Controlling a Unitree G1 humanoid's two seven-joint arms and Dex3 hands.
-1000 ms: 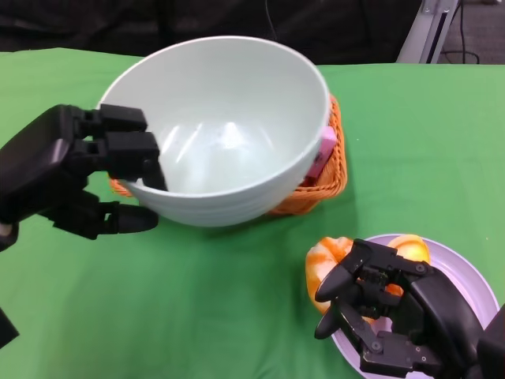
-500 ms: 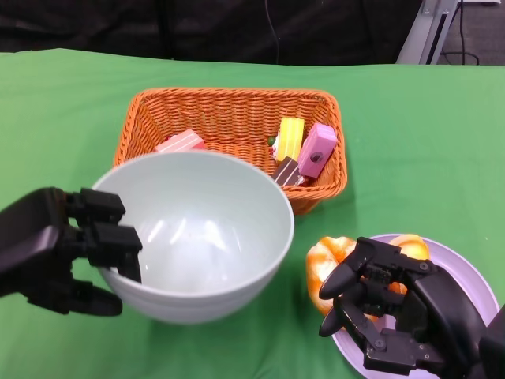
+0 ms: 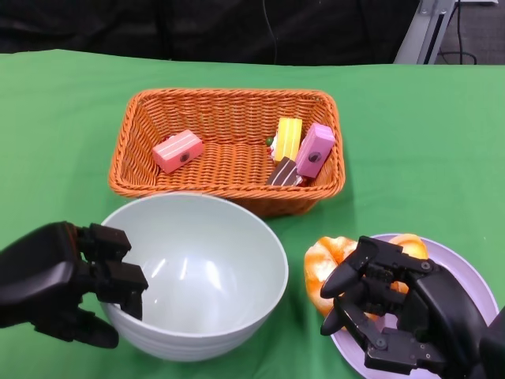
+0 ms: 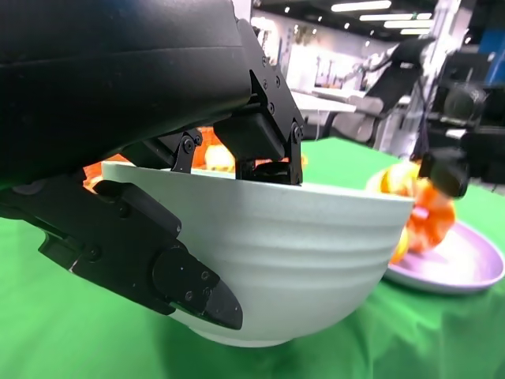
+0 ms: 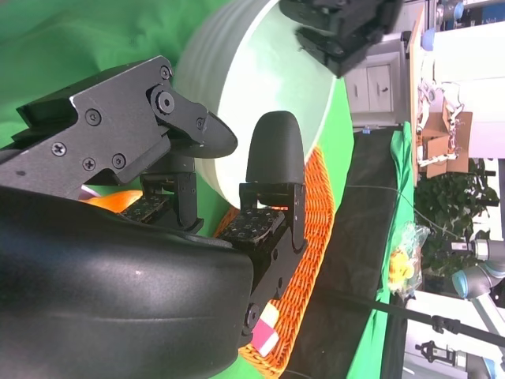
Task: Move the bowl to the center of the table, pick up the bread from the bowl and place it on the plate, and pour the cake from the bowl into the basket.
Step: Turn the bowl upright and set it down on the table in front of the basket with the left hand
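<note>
Pale-green bowl [image 3: 201, 272] gripped at rim by left hand [image 3: 59, 280], near tabletop's front edge; right hand [image 3: 398, 312] nearly closed over bread [image 3: 331, 264].

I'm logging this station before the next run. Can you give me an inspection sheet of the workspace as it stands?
Surface: green cloth over the table.
Job's things: white bowl upright and empty; orange basket holds pink, yellow and brown cake pieces; bread lies partly on the purple plate.
Clutter: nothing seen.
Hands: left hand grips the bowl's rim; right hand is over the plate by the bread, grasp unclear.
Cables: one dark cable on the backdrop behind the table.
Surroundings: black backdrop; cabinet, boxes and a plant in the right wrist view.
</note>
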